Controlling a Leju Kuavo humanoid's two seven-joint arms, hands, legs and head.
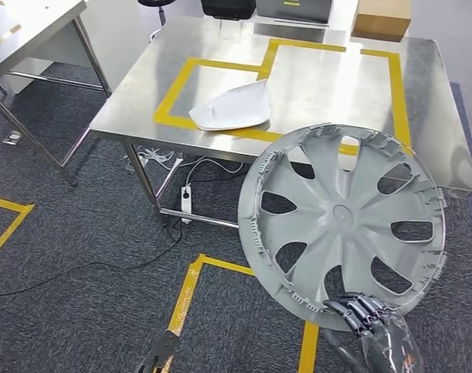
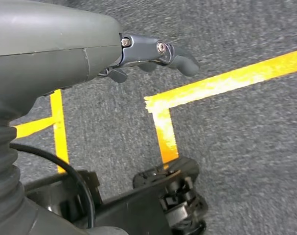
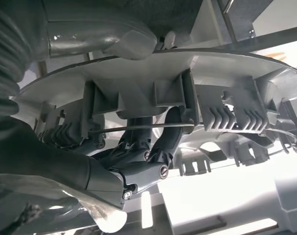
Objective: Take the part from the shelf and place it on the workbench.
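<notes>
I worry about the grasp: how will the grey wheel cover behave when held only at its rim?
The wheel cover looks like thin plastic, so probably light but somewhat flexible. The right hand grips one edge, so it may sag or swing.

Head cam sits high, angled forward and down at the steel counter (image 1: 339, 70) and carpet. Left wrist cam hangs low, staring straight at the taped floor (image 2: 231, 147). Right wrist cam is super close under the hubcap (image 3: 213, 68), which the head cam also sees.
</notes>
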